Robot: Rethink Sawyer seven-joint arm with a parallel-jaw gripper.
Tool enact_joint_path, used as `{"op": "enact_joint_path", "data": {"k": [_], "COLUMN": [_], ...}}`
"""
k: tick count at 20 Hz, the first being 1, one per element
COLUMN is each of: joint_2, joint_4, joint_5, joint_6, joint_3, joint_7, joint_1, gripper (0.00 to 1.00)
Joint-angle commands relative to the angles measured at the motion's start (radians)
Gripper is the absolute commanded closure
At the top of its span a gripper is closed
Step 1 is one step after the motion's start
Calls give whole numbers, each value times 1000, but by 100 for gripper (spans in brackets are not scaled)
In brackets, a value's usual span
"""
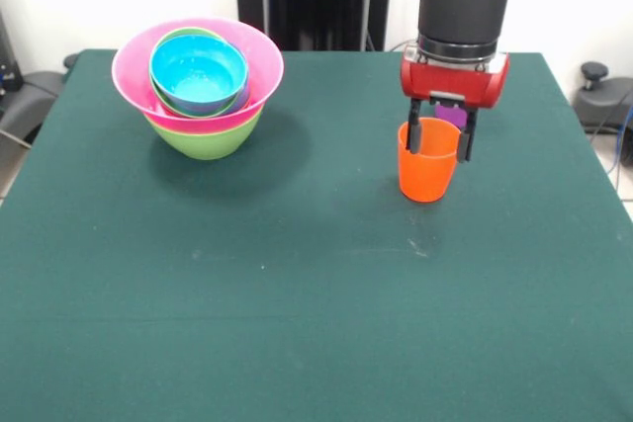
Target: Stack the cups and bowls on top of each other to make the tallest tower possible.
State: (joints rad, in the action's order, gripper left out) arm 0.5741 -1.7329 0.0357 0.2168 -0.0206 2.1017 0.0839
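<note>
The orange cup stands upright on the green table at the right. My gripper hangs straight down over it, with its fingers spread about as wide as the cup's rim: one overlaps the left side of the rim, the other is at the right edge. A bit of the purple cup shows between the fingers, just above the orange rim; I cannot tell whether it is inside or behind. The tower stands at the far left: a lime green bowl at the base, the huge pink bowl above it, and a cyan bowl nested on top.
The green table has its right edge well to the right of the cup. Black equipment stands beyond the far edge, behind the tower.
</note>
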Motion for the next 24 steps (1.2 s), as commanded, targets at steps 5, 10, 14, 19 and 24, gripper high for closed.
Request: {"op": "enact_joint_path", "data": {"k": [5, 10, 14, 19, 24], "joint_2": [-48, -54, -67, -104, -120], "joint_4": [-35, -76, -100, -116, -125], "joint_5": [22, 3, -13, -11, -12], "joint_6": [-32, -37, -73, -121, -138], "joint_3": [-80, -73, -71, -115, -137], "joint_7": [86, 125, 164, 159, 149], "joint_1": [-4, -27, -46, -14, 6], "gripper": [0, 0, 0, 0, 0]}}
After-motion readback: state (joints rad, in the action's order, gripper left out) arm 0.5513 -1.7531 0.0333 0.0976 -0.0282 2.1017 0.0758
